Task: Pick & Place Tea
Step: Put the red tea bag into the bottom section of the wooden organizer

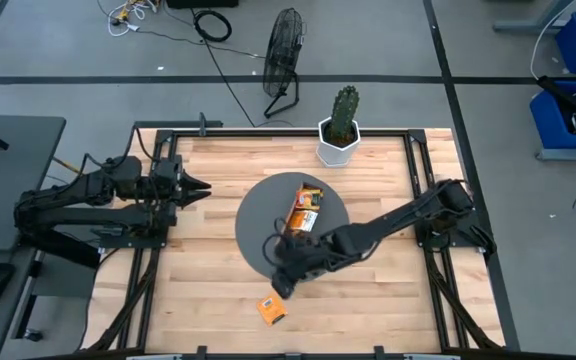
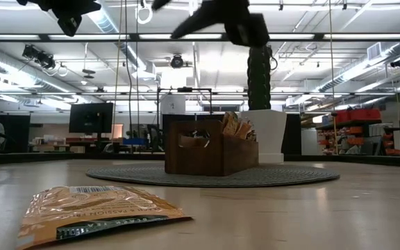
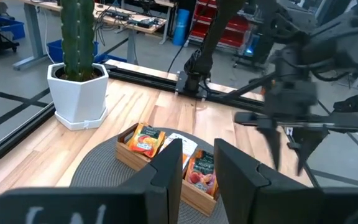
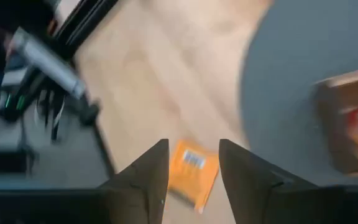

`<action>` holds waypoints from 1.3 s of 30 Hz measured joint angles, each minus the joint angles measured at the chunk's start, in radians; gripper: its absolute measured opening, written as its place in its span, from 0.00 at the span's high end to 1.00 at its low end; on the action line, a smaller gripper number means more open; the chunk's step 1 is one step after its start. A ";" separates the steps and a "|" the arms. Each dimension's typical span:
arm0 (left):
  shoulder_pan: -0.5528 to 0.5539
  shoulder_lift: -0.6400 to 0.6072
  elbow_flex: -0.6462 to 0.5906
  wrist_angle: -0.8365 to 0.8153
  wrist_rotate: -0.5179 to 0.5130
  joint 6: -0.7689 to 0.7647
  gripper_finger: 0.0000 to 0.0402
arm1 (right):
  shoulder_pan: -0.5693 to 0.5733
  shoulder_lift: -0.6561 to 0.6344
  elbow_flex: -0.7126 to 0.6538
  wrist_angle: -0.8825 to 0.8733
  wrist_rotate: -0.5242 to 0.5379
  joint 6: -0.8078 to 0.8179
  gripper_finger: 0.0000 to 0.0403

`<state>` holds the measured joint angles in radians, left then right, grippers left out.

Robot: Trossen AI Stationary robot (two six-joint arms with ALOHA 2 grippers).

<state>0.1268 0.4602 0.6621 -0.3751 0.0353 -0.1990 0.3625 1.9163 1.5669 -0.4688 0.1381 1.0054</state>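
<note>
One orange tea sachet (image 1: 272, 310) (image 2: 96, 212) lies flat on the bare wood near the table's front edge. More sachets (image 3: 146, 138) stand upright in the brown wooden tray (image 1: 306, 210) on the round grey mat (image 1: 258, 225). My right gripper (image 1: 280, 285) (image 4: 192, 144) hangs open in the air over the mat's near-left rim. It slants down, with the loose sachet (image 4: 193, 171) showing below between its fingers, clear of them. My left gripper (image 1: 203, 188) (image 3: 197, 146) waits open at the table's left side, pointing level toward the tray.
A cactus in a white pot (image 1: 341, 125) stands at the table's far edge, behind the mat. Black frame rails (image 1: 423, 170) run along the table's sides. Bare wood lies around the loose sachet at the front.
</note>
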 joint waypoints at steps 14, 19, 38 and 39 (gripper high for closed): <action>-0.090 0.191 0.001 -0.042 0.222 -0.202 0.77 | 0.130 0.006 0.000 -0.113 -0.032 0.089 0.70; -0.175 0.312 0.001 -0.043 0.247 -0.363 0.77 | 0.178 -0.021 0.000 -0.152 0.066 0.112 0.71; -0.430 0.800 0.000 0.288 0.186 -0.789 0.66 | 0.277 -0.105 0.000 -0.403 0.178 0.104 0.71; -0.438 0.827 0.000 0.317 0.185 -0.801 0.63 | 0.281 -0.110 0.000 -0.415 0.182 0.104 0.71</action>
<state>-0.3108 1.2873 0.6624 -0.0577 0.2205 -1.0000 0.6436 1.8068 1.5669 -0.8834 0.3197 1.1090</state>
